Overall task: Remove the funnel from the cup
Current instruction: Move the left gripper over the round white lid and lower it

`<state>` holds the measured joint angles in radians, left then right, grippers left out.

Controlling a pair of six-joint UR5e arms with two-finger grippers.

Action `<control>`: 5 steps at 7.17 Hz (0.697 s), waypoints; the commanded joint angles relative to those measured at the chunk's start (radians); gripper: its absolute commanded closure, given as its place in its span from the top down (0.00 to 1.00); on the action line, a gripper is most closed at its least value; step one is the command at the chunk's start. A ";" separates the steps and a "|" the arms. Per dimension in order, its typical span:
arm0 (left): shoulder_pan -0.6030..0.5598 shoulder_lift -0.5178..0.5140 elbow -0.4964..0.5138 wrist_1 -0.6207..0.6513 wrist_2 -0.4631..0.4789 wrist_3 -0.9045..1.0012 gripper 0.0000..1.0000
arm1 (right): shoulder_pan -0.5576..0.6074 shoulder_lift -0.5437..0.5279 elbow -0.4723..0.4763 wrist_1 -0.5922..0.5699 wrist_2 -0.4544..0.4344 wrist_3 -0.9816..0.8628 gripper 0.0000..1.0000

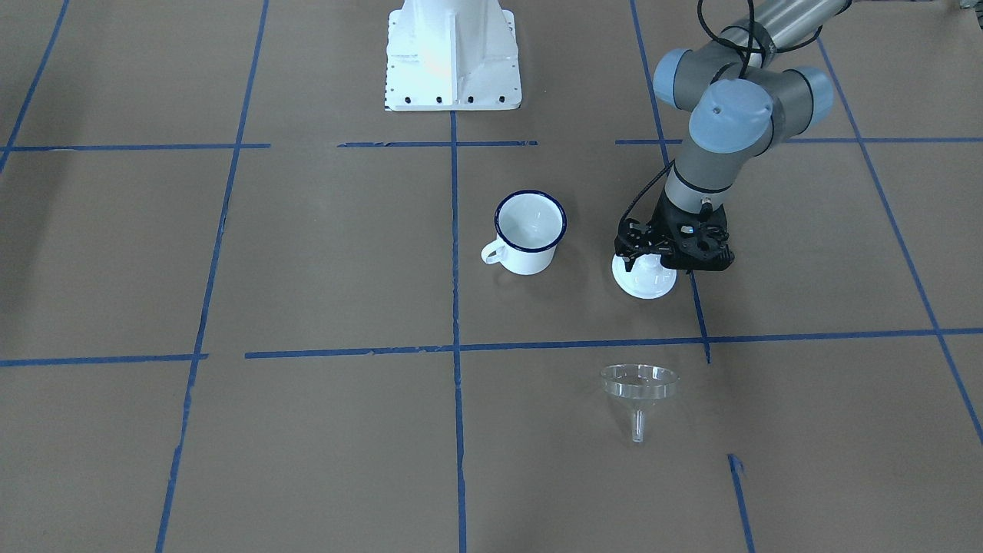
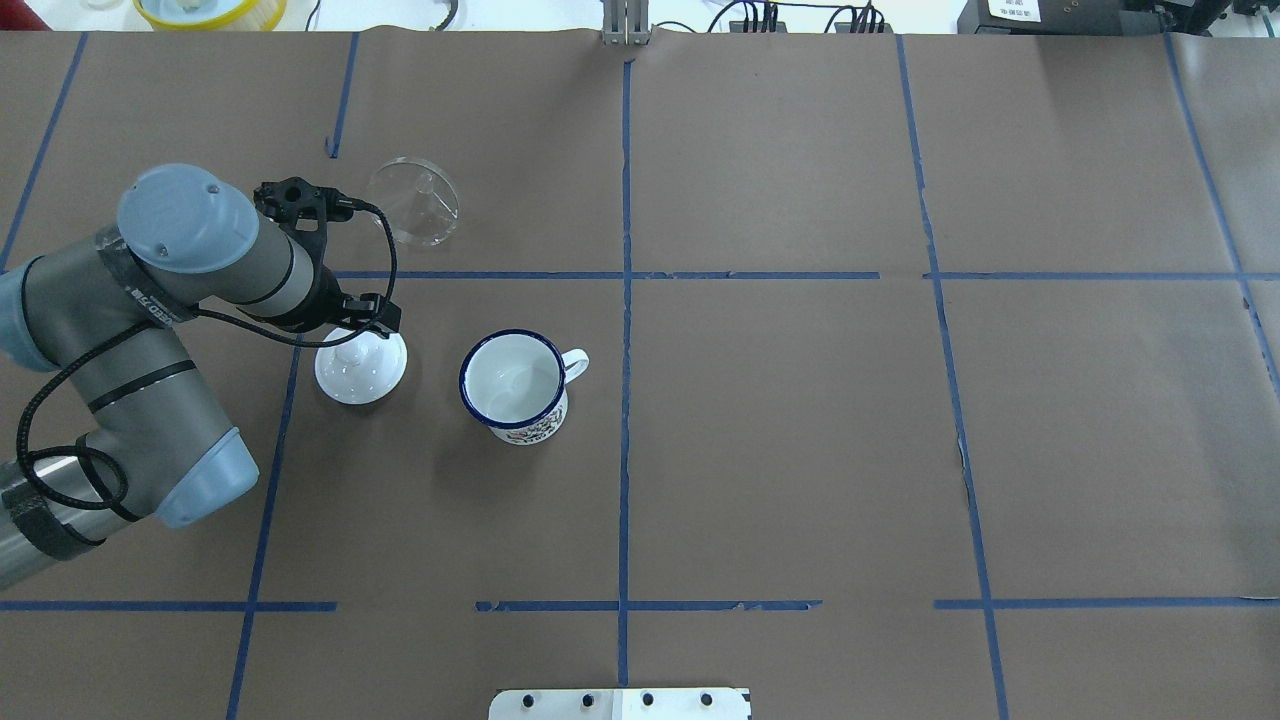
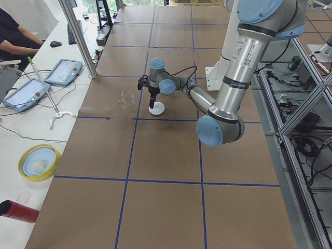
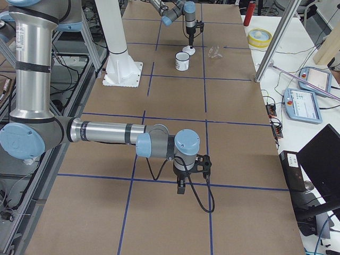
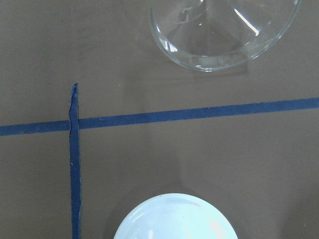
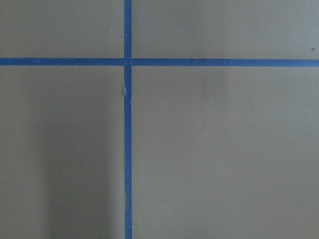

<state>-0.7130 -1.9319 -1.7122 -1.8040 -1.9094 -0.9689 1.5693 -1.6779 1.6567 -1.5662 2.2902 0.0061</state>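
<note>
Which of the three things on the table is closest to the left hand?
The white lid: the left hand is right above it, while the cup and funnel sit apart.

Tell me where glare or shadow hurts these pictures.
Front-facing view: the white robot base is blown out by glare, and the clear funnel barely stands out from the brown paper. Left wrist view: bright glints on the funnel's rim. Right wrist view: a soft shadow band darkens the left side.

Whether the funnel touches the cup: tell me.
Apart. The overhead view shows bare table and a tape line between the funnel and the cup.
</note>
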 commanded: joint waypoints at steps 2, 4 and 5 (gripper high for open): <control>0.003 0.004 0.002 0.000 -0.002 -0.001 0.94 | 0.000 0.000 0.000 0.000 0.000 0.000 1.00; 0.004 0.010 0.000 0.000 -0.003 -0.002 0.87 | 0.000 0.000 0.000 0.000 0.000 0.000 1.00; 0.004 0.010 0.000 0.000 -0.003 -0.001 0.85 | 0.000 0.000 0.000 0.000 0.000 0.000 1.00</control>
<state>-0.7090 -1.9240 -1.7113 -1.8040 -1.9127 -0.9705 1.5693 -1.6781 1.6567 -1.5662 2.2902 0.0062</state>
